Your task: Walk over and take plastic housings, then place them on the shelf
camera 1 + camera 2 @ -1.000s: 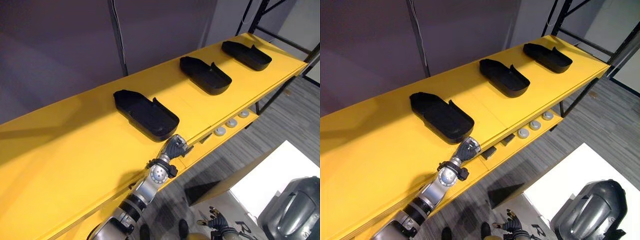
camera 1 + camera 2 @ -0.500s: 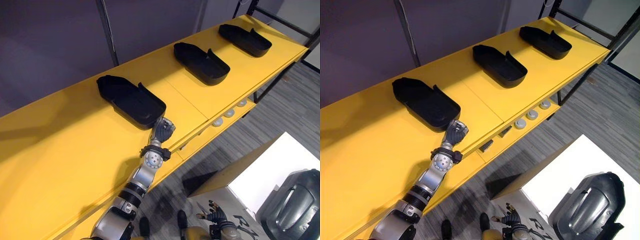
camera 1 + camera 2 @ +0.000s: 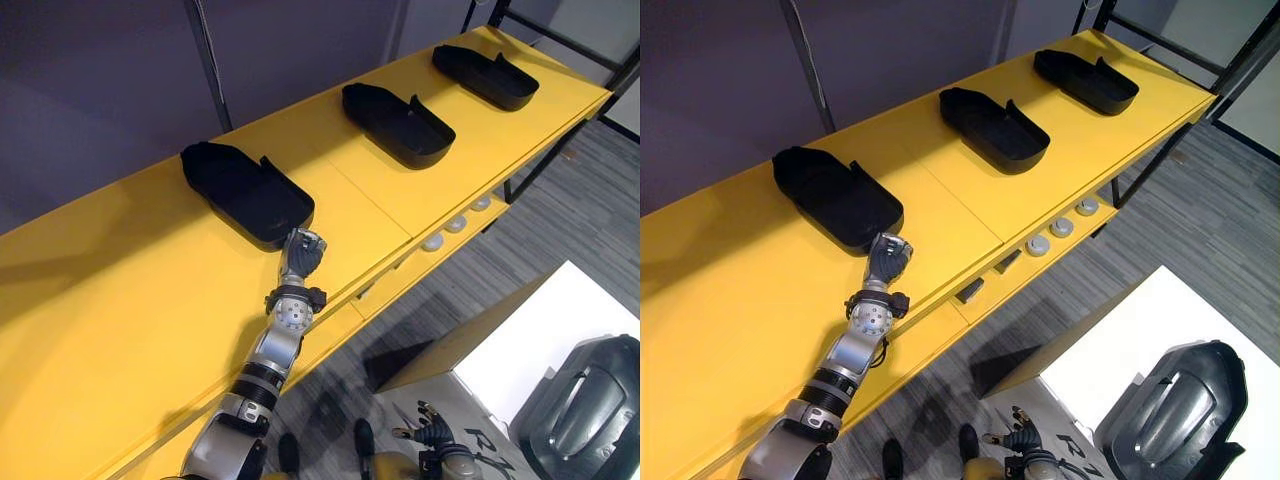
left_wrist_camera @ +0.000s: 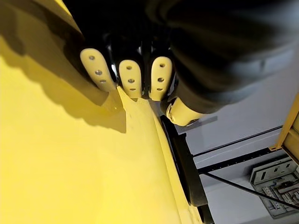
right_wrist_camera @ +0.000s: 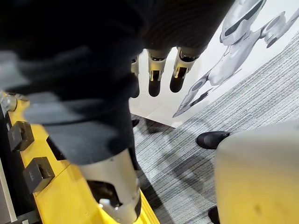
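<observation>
Left hand (image 3: 300, 252) at nearest housing (image 3: 240, 185), close to shelf (image 3: 120, 330) front edge; grip state can't tell. Right hand (image 5: 157, 72) fingers hang straight.

The left hand (image 3: 300, 252) is sitting at the rim of the near housing (image 3: 245, 190), contact too small to judge; the shelf (image 3: 120, 300) is running off the left edge; a grey shell (image 3: 585, 415) is being cropped at the corner; the right hand (image 3: 432, 437) is being cut off at the wrist; round parts (image 3: 456, 224) below are showing too small to identify.
</observation>
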Controlling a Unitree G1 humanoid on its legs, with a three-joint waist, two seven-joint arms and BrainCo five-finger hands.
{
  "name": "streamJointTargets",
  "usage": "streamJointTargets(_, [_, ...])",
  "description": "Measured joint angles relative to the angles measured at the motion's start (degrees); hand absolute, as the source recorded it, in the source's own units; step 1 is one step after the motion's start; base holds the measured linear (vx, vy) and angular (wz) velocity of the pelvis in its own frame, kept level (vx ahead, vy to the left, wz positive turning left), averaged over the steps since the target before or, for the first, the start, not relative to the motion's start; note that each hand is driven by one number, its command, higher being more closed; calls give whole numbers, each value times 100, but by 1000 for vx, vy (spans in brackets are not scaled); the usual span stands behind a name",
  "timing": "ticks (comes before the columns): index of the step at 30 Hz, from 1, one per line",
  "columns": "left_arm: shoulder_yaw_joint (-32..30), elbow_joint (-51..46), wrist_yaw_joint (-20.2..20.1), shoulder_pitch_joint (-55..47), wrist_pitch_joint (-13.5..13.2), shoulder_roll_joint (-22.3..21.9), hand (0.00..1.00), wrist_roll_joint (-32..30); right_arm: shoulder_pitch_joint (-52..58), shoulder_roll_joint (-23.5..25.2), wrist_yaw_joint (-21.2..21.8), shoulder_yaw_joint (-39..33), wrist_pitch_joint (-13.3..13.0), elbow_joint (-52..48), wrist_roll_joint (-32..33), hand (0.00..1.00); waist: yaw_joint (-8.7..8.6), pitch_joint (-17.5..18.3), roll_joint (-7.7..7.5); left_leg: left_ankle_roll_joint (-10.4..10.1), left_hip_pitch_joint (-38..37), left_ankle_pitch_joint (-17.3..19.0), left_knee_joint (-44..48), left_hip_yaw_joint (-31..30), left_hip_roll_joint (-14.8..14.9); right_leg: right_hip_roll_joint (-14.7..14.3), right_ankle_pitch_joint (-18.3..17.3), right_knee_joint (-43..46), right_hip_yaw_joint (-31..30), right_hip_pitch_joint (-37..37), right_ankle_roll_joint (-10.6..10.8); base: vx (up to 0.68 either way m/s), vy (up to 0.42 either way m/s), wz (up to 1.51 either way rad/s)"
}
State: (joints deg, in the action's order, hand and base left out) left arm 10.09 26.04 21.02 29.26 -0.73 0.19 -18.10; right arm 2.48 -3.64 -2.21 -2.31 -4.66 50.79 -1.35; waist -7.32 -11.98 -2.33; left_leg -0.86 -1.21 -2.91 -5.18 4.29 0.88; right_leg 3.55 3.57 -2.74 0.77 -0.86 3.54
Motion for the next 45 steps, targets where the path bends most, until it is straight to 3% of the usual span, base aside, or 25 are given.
streamJointTargets(5, [37, -346, -12, -264, -2, -19, 100, 79, 33, 0, -1, -2, -1, -50, 0, 0, -1, 0, 3, 0, -16, 0, 6, -2, 0, 0, 0, 1, 1, 15, 0, 0, 0, 0])
streamJointTargets(8, [197, -1046, -46, -662, -14, -15, 100, 198, 42, -2, -1, -1, -1, -48, 1, 0, 30, 7, 14, 2, -21, -2, 18, -45, -3, 2, -1, 2, 19, 32, -1, 0, 0, 3])
streamJointTargets(12, [568, -2561, -264, -1202, -219, -16, 100, 558, 104, -20, -1, -3, -3, -36, 4, 0, 185, 31, 60, -2, -29, 1, 16, -137, -8, 27, -22, 13, 54, 73, -5, -1, 5, 9])
streamJointTargets(16, [549, -3865, -435, -1661, -555, 4, 100, 797, 164, -67, 0, -2, -5, -25, 6, 0, 295, 111, 165, 0, -25, -1, 4, -275, -22, 46, -64, 48, 170, 110, 13, -2, 14, 17])
streamJointTargets(18, [243, -4569, -433, -2075, -801, 1, 100, 905, 178, -115, 3, 3, -4, 57, 6, 0, 409, 197, 264, 4, -49, -4, 11, -336, -24, 52, -138, 154, 225, 117, 11, 11, 18, 15])
streamJointTargets(22, [-452, -5178, -191, -2759, -1058, -30, 100, 1152, 215, -123, 2, 7, -5, 194, 5, 0, 546, 335, 290, -6, -108, -30, 16, -651, -41, 80, -310, 289, 543, 285, -14, 4, -2, 44])
streamJointTargets(27, [-2061, -5877, 270, -4039, -1312, -256, 100, 1882, 420, -90, -40, 7, -3, 203, -4, 0, 881, 548, 261, -55, -126, -41, -1, -1264, -138, 235, -729, 772, 1176, 384, 21, 16, -16, 66])
streamJointTargets(31, [-3697, -5858, 651, -4943, -1377, -409, 100, 2195, 469, 15, -109, 57, 1, 56, -90, 0, 1172, 677, 152, -24, -123, -21, 18, -1549, -220, 379, -931, 951, 1593, 494, 71, 46, -11, 51])
streamJointTargets(33, [-4108, -5591, 719, -5254, -1366, -491, 100, 2281, 456, 45, -112, 137, 2, -166, -123, 0, 1263, 702, 113, 24, -59, 15, 88, -1518, -235, 414, -936, 959, 1683, 499, 75, 33, -8, 23])
streamJointTargets(37, [-4581, -4165, 265, -5558, -821, -621, 100, 2299, 380, 165, -63, 135, 7, -567, -130, 0, 1276, 736, 92, 67, -22, 74, 209, -1389, -271, 475, -941, 960, 1723, 543, 83, 9, 1, 5])
streamJointTargets(39, [-4534, -2959, -79, -5579, -445, -628, 100, 2229, 386, 185, 23, 278, 20, -697, -167, 0, 1260, 816, 61, 103, -13, 163, 312, -1095, -250, 508, -963, 959, 1717, 583, 114, 4, 1, -3])
streamJointTargets(42, [-4456, -1324, -381, -5467, -164, -584, 100, 2119, 426, 235, 61, 354, 106, -714, -230, 0, 1222, 917, 21, 111, -10, 262, 421, -977, -257, 531, -977, 959, 1664, 593, 125, 22, 10, -14])
streamJointTargets(43, [-4444, -1172, -412, -5439, -148, -574, 0, 2119, 431, 238, 61, 354, 111, -714, -231, 0, 1218, 917, 20, 109, -10, 267, 431, -972, -257, 531, -977, 958, 1661, 596, 125, 19, 6, -8])
streamJointTargets(45, [-4345, 132, -617, -5168, -69, -472, 0, 2136, 459, 240, 61, 338, 121, -714, -238, 0, 1157, 943, -6, 99, -20, 272, 446, -927, -257, 532, -982, 953, 1602, 601, 132, 12, 3, -7])
